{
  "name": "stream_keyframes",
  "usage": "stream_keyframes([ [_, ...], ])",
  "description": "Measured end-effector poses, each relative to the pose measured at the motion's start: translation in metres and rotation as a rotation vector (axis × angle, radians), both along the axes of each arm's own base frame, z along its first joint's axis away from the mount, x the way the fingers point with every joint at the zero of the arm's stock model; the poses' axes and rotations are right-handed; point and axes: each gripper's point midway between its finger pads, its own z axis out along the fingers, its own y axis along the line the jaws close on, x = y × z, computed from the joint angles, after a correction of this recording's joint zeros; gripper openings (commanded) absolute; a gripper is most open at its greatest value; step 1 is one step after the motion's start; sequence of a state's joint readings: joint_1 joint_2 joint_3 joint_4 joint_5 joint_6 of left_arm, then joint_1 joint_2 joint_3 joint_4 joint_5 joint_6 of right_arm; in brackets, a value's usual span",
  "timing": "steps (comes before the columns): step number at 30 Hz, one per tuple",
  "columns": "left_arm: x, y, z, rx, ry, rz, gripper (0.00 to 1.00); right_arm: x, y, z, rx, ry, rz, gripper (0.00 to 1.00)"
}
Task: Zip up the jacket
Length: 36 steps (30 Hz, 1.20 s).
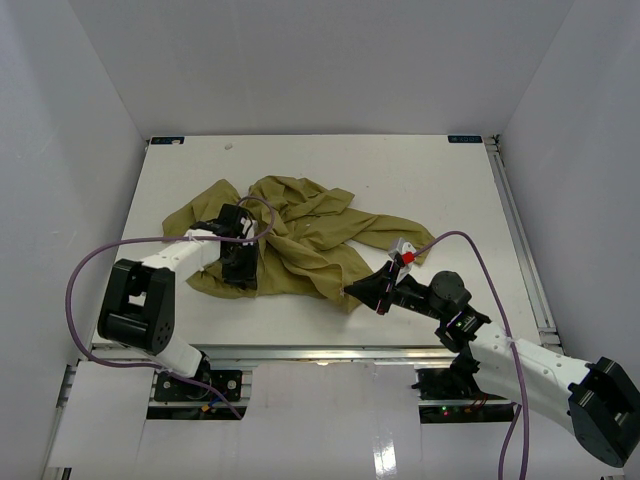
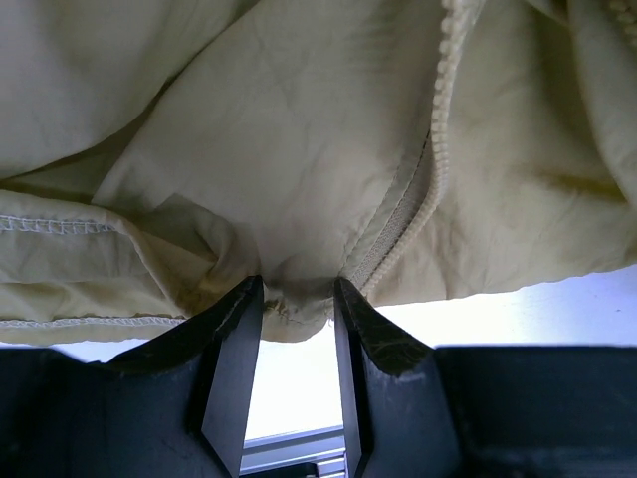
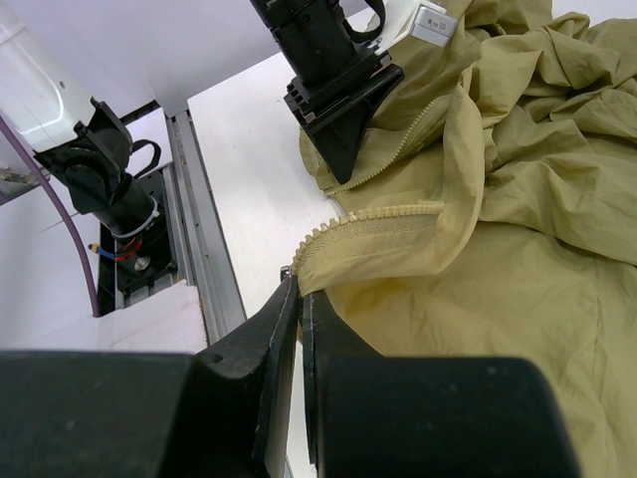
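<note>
**Top external view: thin, wrinkled olive-green fabric jacket (image 1: 310, 235) lies bunched on the flat white table (image 1: 420, 170)**

At the jacket's 8 o'clock edge sits the left gripper (image 2: 296, 289). Its black jaws stand partly open, the tips touching a soft stitched hem, with bare table showing through the gap. At the 4 o'clock corner, the right gripper (image 3: 299, 289) has its jaws closed to a slit. Its tips rest against the end of the pale toothed zipper (image 3: 378, 214). Whether they pinch any cloth, I can't tell.
</note>
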State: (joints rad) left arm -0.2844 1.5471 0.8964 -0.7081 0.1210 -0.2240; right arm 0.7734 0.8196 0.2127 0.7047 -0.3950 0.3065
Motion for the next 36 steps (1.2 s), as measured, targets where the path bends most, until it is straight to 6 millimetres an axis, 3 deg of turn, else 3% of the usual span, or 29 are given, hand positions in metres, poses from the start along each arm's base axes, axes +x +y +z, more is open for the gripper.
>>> stream_keyframes([
  [15, -0.007, -0.013, -0.001, -0.064, 0.033, -0.034, 0.43, 0.000, 0.000, 0.002, 0.005, -0.005, 0.000, 0.08],
  [17, -0.008, -0.014, -0.004, -0.061, 0.045, -0.036, 0.36, 0.000, 0.000, 0.002, 0.005, -0.006, 0.000, 0.08],
  [22, -0.011, -0.015, -0.008, -0.063, 0.065, -0.048, 0.05, 0.000, 0.000, 0.002, 0.006, -0.006, 0.000, 0.08],
  [26, -0.010, -0.016, -0.007, -0.068, 0.060, -0.054, 0.00, 0.000, 0.000, 0.002, 0.006, -0.006, 0.000, 0.08],
  [30, -0.006, -0.017, 0.005, -0.080, 0.012, -0.056, 0.00, 0.000, 0.000, 0.002, 0.006, -0.006, 0.000, 0.08],
  [36, 0.011, -0.020, 0.049, -0.117, -0.151, -0.039, 0.00, 0.001, 0.000, -0.001, -0.003, 0.003, -0.002, 0.08],
])
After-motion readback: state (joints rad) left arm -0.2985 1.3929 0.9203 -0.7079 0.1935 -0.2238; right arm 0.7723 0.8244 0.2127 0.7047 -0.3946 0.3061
